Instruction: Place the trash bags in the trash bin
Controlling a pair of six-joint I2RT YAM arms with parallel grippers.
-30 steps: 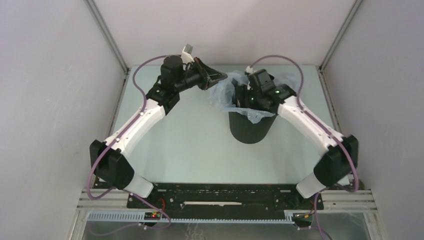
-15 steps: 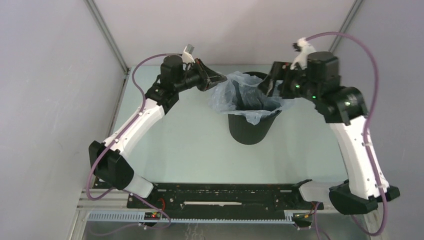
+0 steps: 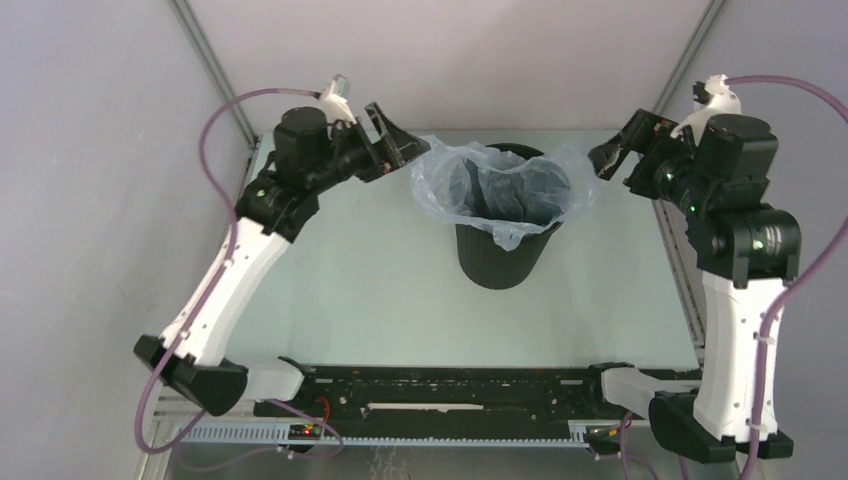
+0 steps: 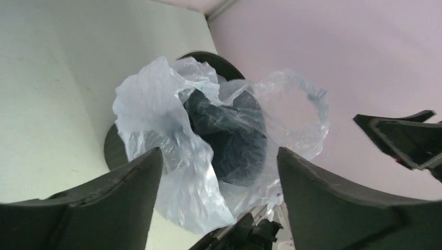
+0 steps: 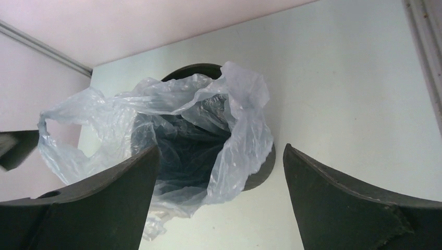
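The black trash bin [image 3: 500,258] stands upright at mid-table. The pale blue trash bag [image 3: 505,190] lines it, its filmy mouth spread wide above and over the rim. My left gripper [image 3: 402,148] hovers open just left of the bag's edge, holding nothing. My right gripper [image 3: 612,152] hovers open just right of the bag, also holding nothing. In the left wrist view the bag [image 4: 172,120] billows out of the bin [image 4: 111,149] beyond my open gripper [image 4: 219,156]. In the right wrist view the bag [image 5: 234,135] drapes over the bin's rim [image 5: 263,169] ahead of my open gripper [image 5: 221,151].
Grey enclosure walls with metal corner posts [image 3: 215,75] close in the table at the back and sides. The black base rail [image 3: 450,385] runs along the near edge.
The left gripper has opened, let go of the bag's edge and drawn back left. The right arm has lifted out of the bin and swung to the right, its jaws opening wider.
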